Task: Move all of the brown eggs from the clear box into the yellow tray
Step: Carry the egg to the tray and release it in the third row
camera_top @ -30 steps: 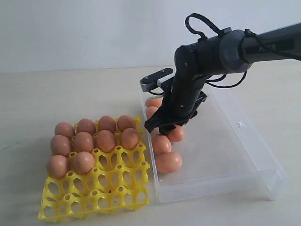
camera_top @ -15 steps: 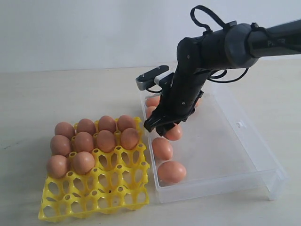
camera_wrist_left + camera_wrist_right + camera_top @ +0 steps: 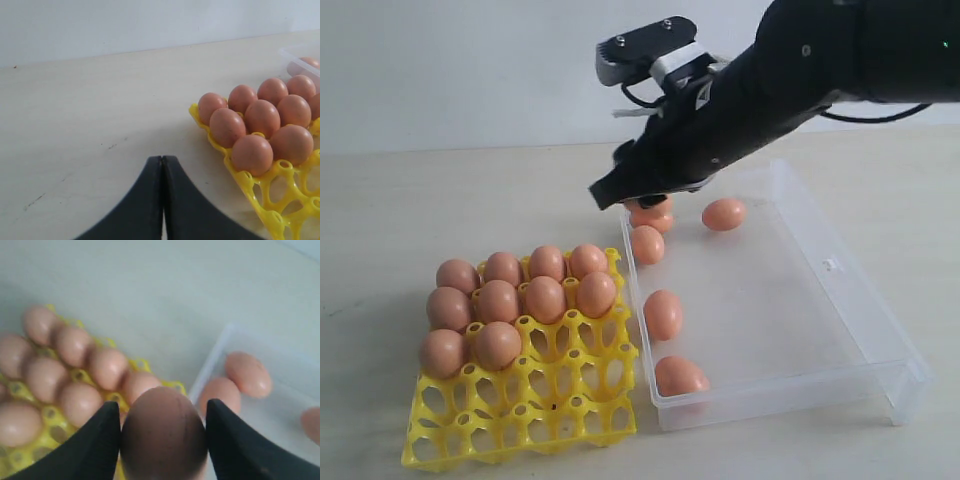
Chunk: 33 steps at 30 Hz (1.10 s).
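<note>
Yellow tray (image 3: 535, 390) sits on the pale table (image 3: 440, 190) and is taken as the reference. Ten brown eggs (image 3: 545, 298) are seated in it: four in each of the two rows farthest from the exterior camera, plus two in the third row, in the cups farthest from the box. Clear box (image 3: 800, 290) lies just beside the tray, and its long wall runs along one tray edge. Loose eggs in the box: three in a line along the wall nearest the tray, one well away from the tray toward the box's far wall, and one more at the far corner beside the tray, partly hidden under the arm. Right gripper (image 3: 162, 405) is raised above that corner, near the tray's far corner on the box side. Its jaws stand wide and clamp one egg, the held egg (image 3: 162, 440), which touches both. In the exterior view that egg cannot be told apart from those below it. Left gripper (image 3: 162, 159) is over bare table beside the tray, on the side away from the box. Its jaws are pressed together with nothing between them.
</note>
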### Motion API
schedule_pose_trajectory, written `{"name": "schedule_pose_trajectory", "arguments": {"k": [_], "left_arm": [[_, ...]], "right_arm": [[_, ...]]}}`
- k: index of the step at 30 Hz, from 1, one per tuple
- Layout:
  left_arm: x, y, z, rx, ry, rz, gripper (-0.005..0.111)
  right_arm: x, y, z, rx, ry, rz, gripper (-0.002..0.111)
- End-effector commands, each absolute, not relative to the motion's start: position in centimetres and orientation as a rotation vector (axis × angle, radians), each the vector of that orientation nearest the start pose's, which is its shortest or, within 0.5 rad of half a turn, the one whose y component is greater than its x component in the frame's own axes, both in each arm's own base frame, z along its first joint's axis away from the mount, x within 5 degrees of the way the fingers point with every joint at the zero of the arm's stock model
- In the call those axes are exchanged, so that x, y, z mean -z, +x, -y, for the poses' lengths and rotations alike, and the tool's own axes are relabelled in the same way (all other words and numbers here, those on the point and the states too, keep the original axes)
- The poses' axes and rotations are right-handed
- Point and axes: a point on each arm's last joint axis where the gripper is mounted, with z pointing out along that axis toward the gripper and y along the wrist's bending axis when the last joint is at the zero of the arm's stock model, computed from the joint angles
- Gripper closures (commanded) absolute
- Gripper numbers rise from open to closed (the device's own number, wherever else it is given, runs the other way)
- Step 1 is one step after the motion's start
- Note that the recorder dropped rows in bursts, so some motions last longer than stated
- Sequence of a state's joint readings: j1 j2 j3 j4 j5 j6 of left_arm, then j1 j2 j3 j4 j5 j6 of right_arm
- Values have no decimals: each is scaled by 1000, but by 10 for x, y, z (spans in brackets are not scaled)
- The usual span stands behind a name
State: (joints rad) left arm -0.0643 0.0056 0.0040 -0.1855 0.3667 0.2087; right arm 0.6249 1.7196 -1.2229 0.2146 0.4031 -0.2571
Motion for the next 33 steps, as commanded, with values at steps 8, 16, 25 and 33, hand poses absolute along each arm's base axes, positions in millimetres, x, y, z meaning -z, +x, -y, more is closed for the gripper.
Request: {"name": "schedule_pose_trajectory", "arguments": {"k": [8,16,25,33], "left_arm": [[-182,53,10,86,137,-1830,107],[-182,53,10,86,137,-1830,107],[-182,53,10,86,137,-1830,107],[-182,53,10,86,137,-1830,107]], "right_arm": [[-213,267,-280,-528,-707,-2064,108],[-163,277,-292,-572,-524,-2153,108],[-147,270,-303,-584,-531,-2167,108],[-144,257,-312,-604,-576,-2204,108]]}}
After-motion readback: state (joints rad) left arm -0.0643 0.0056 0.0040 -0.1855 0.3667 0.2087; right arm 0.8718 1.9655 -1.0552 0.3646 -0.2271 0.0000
